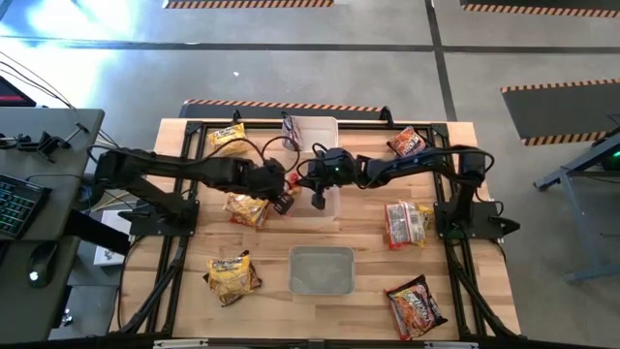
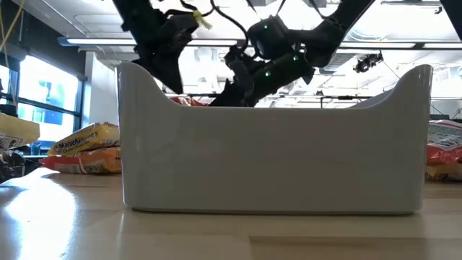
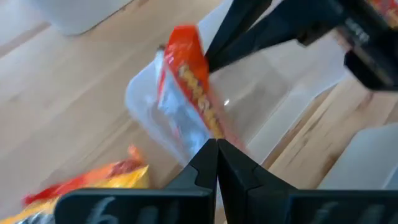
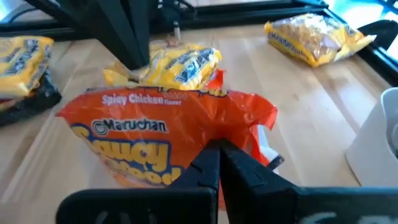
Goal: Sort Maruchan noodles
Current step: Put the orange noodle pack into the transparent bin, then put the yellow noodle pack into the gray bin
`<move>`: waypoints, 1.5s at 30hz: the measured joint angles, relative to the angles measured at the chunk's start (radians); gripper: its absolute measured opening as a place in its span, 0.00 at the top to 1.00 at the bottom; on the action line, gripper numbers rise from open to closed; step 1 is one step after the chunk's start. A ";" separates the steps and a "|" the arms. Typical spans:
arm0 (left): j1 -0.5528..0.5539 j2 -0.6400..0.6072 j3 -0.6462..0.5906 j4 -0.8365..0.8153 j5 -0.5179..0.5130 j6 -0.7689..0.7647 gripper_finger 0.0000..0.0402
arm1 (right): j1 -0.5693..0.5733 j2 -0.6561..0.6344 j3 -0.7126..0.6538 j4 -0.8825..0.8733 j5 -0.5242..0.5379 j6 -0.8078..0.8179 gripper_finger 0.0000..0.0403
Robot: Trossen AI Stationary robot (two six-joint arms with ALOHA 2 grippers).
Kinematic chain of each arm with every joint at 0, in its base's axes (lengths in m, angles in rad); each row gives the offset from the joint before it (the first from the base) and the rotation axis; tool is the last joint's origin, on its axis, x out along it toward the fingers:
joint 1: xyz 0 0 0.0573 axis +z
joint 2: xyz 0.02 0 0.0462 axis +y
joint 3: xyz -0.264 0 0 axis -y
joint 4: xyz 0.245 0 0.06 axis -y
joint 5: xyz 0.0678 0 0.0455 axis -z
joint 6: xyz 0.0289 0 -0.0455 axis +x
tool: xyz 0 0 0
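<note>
A red-orange Maruchan packet [image 4: 161,143], printed "Spicy Chicken", is held between both grippers near the table's middle. My left gripper [image 3: 217,152] reaches in from the left [image 1: 281,199] and is shut on it. My right gripper [image 4: 219,155] reaches in from the right [image 1: 317,199] and is shut on it too. In the left wrist view the packet [image 3: 189,87] shows edge-on over a clear tub [image 3: 273,106]. Other packets lie flat on the table: yellow ones [image 1: 247,208] [image 1: 232,276] [image 1: 228,134] and red ones [image 1: 407,142] [image 1: 407,223] [image 1: 417,305]. My left gripper pinches one end edge of the red packet [image 3: 208,134] between its two shut fingers. The packet stands away from the fingers edge-on, lifted clear above the clear tub. My right gripper pinches the opposite edge [image 4: 214,140] between its shut fingers, the printed face turned toward its camera. The left arm's fingers [image 4: 134,56] meet the packet at its far corner.
A long clear tub [image 1: 315,165] lies under the two grippers, and a second tub [image 1: 322,269] sits near the table's near edge, filling the low view [image 2: 271,159]. A black frame [image 1: 194,126] runs along the table's sides. Bare wood shows between the scattered packets.
</note>
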 joint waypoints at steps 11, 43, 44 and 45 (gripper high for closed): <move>0.019 -0.037 -0.009 0.060 -0.014 0.053 1.00 | -0.005 0.047 0.000 0.013 0.002 0.003 1.00; -0.057 -0.326 -0.631 1.072 0.220 0.447 1.00 | 0.063 -0.464 -0.495 0.208 0.155 -0.120 1.00; -0.036 -0.352 -0.628 1.022 0.219 0.435 1.00 | 0.053 -0.477 -0.514 0.258 0.156 -0.107 1.00; -0.010 -0.391 -0.629 0.958 0.220 0.413 1.00 | 0.041 -0.494 -0.535 0.280 0.154 -0.100 1.00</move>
